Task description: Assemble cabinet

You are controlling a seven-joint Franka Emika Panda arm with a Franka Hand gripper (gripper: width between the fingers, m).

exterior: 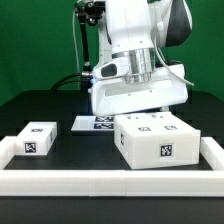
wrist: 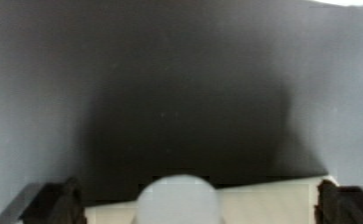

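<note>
Two white pieces are seen on the black table [exterior: 40,112]. The cabinet [exterior: 155,142], a large tagged box, lies at about 4 o'clock from the centre of the exterior view. A smaller tagged block [exterior: 38,139] lies at about 8 o'clock, well apart from it. The marker board [exterior: 92,122] is seen between them towards the back, and a long low rail [exterior: 110,181] is laid along 6 o'clock.

The gripper [wrist: 201,203] is held low, just behind the cabinet's rear edge, at 12 o'clock of the box. In the wrist view its fingers [wrist: 53,203] are shown spread wide, with nothing pinched. A pale rounded shape [wrist: 178,198] is seen between them, but it is too blurred to be named.

Several things could go wrong from here. If the arm is brought forward off-centre, the box's rear side could be struck by one finger and the cabinet pushed towards the rail or twisted out of line. If the fingers are closed on an edge only, a poor hold could be got and the box tipped when lifted. Contact cannot be judged from the wrist view, because it is dark and blurred.
</note>
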